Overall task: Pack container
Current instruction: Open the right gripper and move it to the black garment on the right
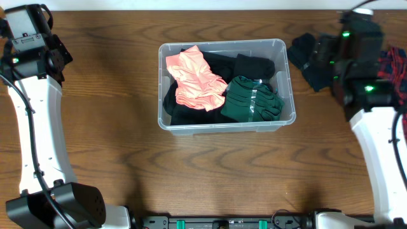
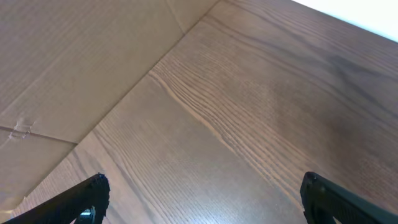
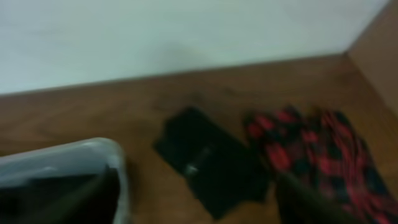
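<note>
Overhead, I see the container (image 1: 224, 126) sitting near the middle of the wooden table (image 1: 210, 178), toward its far edge. Inside it, a coral-pink garment (image 1: 194, 79) lies at the left, a dark green garment (image 1: 251, 100) at the right front, and black clothing (image 1: 254, 65) fills the back and bottom.

Just right of the container a black garment (image 1: 310, 60) lies on the table, and farther right a red-and-black plaid one (image 1: 397, 69). My right arm's white link rises from the near edge, well right of the container, and its dark wrist hangs over those two pieces. The right wrist view is blurred, but the right gripper (image 3: 186, 208) shows its fingers (image 3: 305, 198) spread apart with nothing clamped.

My left arm stands well left of the container, folded back to the far left corner. The left gripper (image 2: 205, 205) has its jaws wide apart over bare wood.

A tan board (image 2: 68, 68) borders the table beyond the left gripper, and a white wall (image 3: 174, 37) runs behind the container.
</note>
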{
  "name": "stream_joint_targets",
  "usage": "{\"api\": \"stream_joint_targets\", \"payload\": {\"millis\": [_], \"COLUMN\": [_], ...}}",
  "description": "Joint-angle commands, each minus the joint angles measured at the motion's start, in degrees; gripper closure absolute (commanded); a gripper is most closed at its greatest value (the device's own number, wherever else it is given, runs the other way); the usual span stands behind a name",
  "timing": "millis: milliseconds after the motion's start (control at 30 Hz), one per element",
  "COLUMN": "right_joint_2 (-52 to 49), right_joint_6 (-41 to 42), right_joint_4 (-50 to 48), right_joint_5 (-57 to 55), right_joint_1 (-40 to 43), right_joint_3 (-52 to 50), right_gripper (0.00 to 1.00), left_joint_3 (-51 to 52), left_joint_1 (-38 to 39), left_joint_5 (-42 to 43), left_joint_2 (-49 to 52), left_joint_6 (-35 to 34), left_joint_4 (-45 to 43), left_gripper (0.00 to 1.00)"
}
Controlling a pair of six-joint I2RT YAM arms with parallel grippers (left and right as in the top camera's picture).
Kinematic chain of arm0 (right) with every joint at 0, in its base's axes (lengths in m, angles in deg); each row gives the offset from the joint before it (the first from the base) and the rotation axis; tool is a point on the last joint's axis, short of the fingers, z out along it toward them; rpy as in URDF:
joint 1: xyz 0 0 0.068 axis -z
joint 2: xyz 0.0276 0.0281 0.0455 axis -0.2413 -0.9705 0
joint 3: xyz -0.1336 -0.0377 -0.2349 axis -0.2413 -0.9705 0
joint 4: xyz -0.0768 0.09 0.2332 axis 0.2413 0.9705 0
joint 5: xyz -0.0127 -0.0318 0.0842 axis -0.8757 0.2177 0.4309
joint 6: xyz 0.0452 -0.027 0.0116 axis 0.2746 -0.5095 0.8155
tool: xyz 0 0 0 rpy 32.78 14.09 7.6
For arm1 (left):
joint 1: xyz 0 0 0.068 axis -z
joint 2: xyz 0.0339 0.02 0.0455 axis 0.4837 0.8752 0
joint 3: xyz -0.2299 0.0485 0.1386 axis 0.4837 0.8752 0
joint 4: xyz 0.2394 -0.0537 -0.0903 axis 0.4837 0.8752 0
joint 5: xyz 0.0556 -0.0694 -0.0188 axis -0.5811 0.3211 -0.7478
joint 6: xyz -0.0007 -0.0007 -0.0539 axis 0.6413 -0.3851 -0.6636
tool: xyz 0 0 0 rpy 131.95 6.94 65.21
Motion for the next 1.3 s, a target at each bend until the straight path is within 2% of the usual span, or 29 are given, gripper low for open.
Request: {"api": "stream_joint_targets", "payload": {"millis": [0,100,167,733,1067,1267], "right_joint_2": [-3.8,-8.0,-11.3,-31.2,-36.5,-39.0], "right_joint_6": [2.1,3.2,3.1,-16.7,-18.2,-19.0], "right_joint_4": [1.4,1.4,0.0,-19.8,-25.6,-25.4], "right_joint_5": [5.2,7.8,9.9,16.2,16.8,23.5], "right_joint_1": [5.7,10.2,12.5,14.9,15.8,16.5], "right_joint_3": [-0.1,-0.1,-0.1,-0.1,-0.1,-0.1], "right_gripper": [0.12,0.03,0.01,0.01,0.01,0.01], "left_joint_3": [0.0,0.0,0.0,0.0,0.0,0.0], "left_joint_1": [-0.1,-0.1,-0.1,-0.1,-0.1,-0.1], "left_joint_5": [-0.9,-0.9,-0.9,-0.9,-0.9,-0.9], "left_joint_2": [0.1,0.1,0.1,0.1,0.1,0.1], "left_joint_6": [0.3,0.3,0.3,0.3,0.3,0.3], "left_joint_4": [0.0,0.0,0.0,0.0,0.0,0.0], "left_gripper": [0.02,0.02,0.02,0.02,0.02,0.02]}}
